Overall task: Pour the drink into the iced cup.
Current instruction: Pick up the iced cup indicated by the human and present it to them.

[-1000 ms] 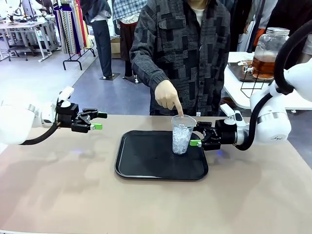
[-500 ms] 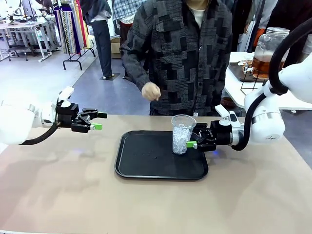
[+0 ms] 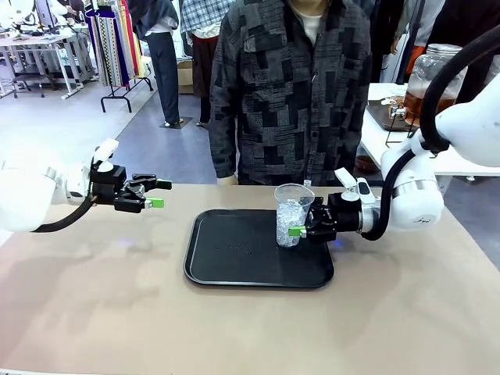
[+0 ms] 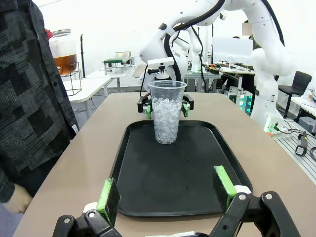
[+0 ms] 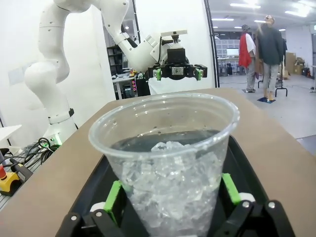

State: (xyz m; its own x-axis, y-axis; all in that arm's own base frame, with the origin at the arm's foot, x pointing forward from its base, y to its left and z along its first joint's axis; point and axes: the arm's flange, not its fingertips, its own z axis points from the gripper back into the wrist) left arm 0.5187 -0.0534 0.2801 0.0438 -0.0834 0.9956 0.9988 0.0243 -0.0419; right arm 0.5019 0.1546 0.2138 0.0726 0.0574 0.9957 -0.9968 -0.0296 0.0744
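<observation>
Saw the right gripper (image 3: 300, 226) spread wide astride the iced cup (image 3: 292, 212) at the 1 o'clock corner of the black tray (image 3: 234, 269), contact impossible to judge. Noted the left gripper (image 3: 159, 194) likewise spread, holding nothing, at the tray's 9 o'clock. Spotted the drink (image 3: 422, 105) in its glass jar (image 3: 436, 61), well apart at 2 o'clock.

Iced cup (image 4: 167, 116) upright on black tray (image 4: 163, 185), right gripper (image 4: 166, 105) spread around it

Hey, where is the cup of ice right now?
In the front view, the cup stands upright on the right half of the black tray, between the open fingers of the right end effector.
</observation>
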